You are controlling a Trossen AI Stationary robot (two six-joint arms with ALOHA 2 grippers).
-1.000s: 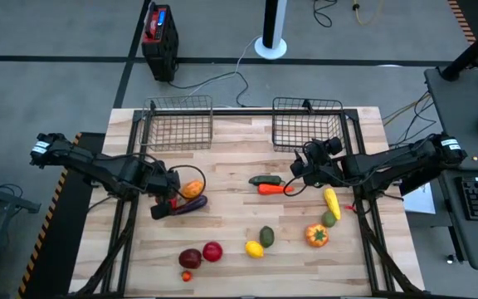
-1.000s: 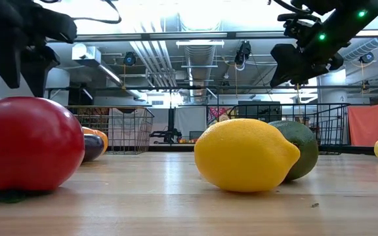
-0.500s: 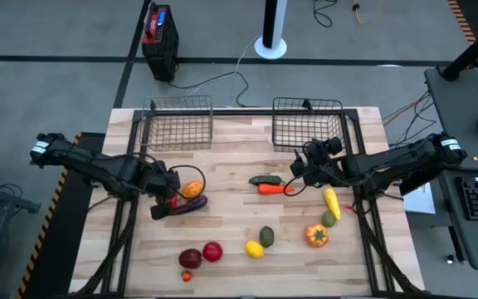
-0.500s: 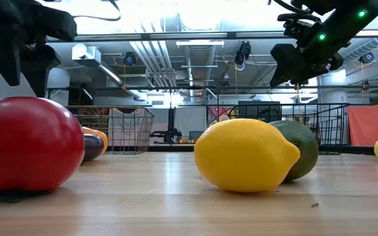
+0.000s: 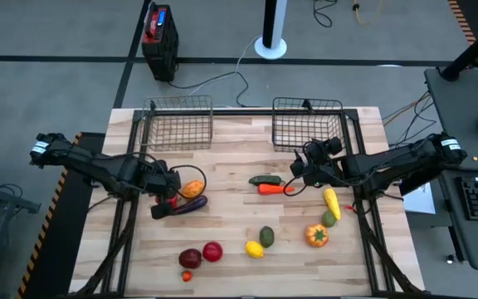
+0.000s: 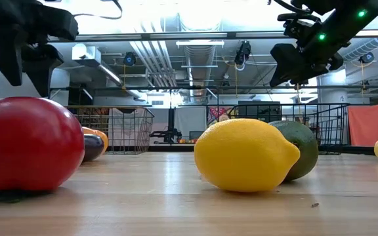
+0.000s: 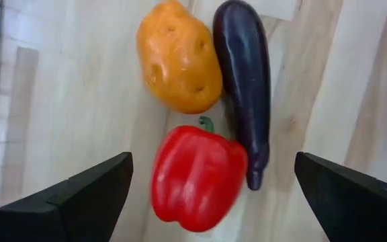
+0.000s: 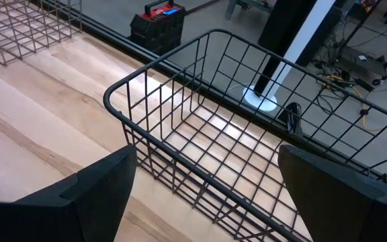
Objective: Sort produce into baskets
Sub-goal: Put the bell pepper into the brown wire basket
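The left pincer (image 5: 166,202) hangs above the left half of the bench (image 5: 231,224), its fingers spread wide over a red pepper (image 7: 197,177), which lies on the wood between them and touches neither. Just beside the pepper lie an orange potato (image 7: 178,58) and a purple eggplant (image 7: 244,81), the two side by side. The right pincer (image 5: 299,173) is raised near the right basket (image 5: 307,123), fingers apart and holding nothing, with that basket's wire rim ahead of it. The left basket (image 5: 178,122) stands at the far edge too; no produce shows in either. A carrot (image 5: 270,189) and a dark green piece (image 5: 265,179) lie by the right pincer. Toward the near edge are a lemon (image 6: 245,155), an avocado (image 6: 300,148) behind it, and a red tomato (image 6: 26,144).
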